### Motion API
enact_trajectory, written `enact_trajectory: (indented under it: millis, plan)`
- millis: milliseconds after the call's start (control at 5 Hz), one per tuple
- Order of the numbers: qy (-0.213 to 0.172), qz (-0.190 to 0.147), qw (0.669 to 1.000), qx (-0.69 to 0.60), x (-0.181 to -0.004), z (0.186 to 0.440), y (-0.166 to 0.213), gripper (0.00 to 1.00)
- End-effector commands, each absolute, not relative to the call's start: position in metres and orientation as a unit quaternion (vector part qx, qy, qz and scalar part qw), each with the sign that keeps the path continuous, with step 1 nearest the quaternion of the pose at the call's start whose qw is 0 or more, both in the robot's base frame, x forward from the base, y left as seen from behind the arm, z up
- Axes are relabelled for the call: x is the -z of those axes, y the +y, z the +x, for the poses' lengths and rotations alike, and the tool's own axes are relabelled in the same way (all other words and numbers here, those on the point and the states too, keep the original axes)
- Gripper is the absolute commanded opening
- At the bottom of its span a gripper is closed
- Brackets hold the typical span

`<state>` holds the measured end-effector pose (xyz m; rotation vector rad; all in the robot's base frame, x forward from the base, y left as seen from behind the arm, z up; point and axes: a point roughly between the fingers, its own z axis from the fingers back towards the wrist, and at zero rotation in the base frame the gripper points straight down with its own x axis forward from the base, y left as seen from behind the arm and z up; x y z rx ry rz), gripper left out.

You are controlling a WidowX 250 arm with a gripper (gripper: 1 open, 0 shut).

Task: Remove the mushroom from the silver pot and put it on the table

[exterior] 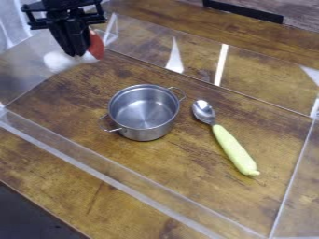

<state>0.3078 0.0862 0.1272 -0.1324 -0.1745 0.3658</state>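
Note:
My gripper (75, 45) hangs in the air at the upper left, shut on the mushroom (91, 43), whose red cap shows beside the black fingers. The stem shows below the fingers. Near the middle of the brown wooden table (88, 103) stands the silver pot (144, 112), upright and with nothing inside it. The gripper is well up and to the left of the pot, close to the back-left acrylic wall.
A metal spoon with a yellow handle (225, 138) lies just right of the pot. Low clear acrylic walls (137, 191) ring the tabletop. Bare wood lies left of and in front of the pot.

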Motion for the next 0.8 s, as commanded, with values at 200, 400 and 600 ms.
enact_trajectory:
  millis: [200,400,600]
  plan:
    - [-0.111,-0.061,0.961,-0.246,-0.143,0.31,0.102,0.0]
    - [-0.108,-0.061,0.949,-0.288,-0.13,0.307,0.12,0.0]
    - [-0.106,-0.062,0.936,-0.329,-0.119,0.306,0.136,0.0]
